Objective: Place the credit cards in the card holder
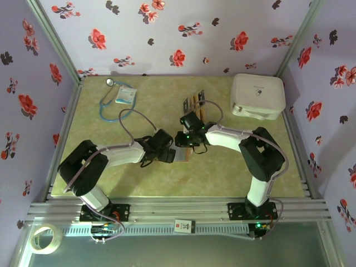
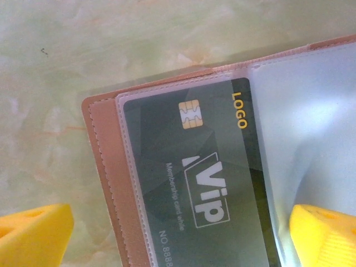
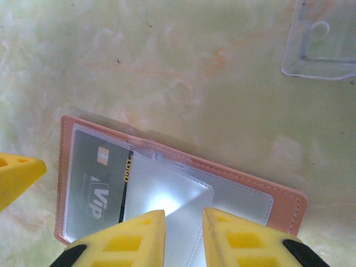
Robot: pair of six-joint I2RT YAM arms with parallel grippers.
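- Card holder [image 2: 105,167] lies opened flat on the worktop [image 3: 167,67], mid-table between the two arms.
- One credit card, the black VIP card [image 2: 194,183], sits fully inside the clear pocket on one half, with its chip and "LOGO" edge toward the fold.
- A clear pocket leaf [image 3: 167,189] lies across the other half and looks unfilled.
- Left end effector [image 2: 181,217]: jaws spread wide, straddling the holder above the seated card and gripping nothing.
- Right end effector [image 3: 183,222]: jaws a narrow gap apart. The clear leaf runs toward that gap, but the gap looks wider than the film, so I read it as not pinching.
- More cards appear to stand in a rack [image 1: 193,103] farther back. They are too small to count.

Judgement: one card is done and the next pocket needs loading.

For a clean insertion:
- Press the left jaws down on the leather border, not on the film, so the holder cannot skate.
- Bring the next card in low and parallel to the pocket mouth.
- Lead with one corner, then square the card up and push along the stitching.
- Avoid catching the loose leaf, since it could fold under.
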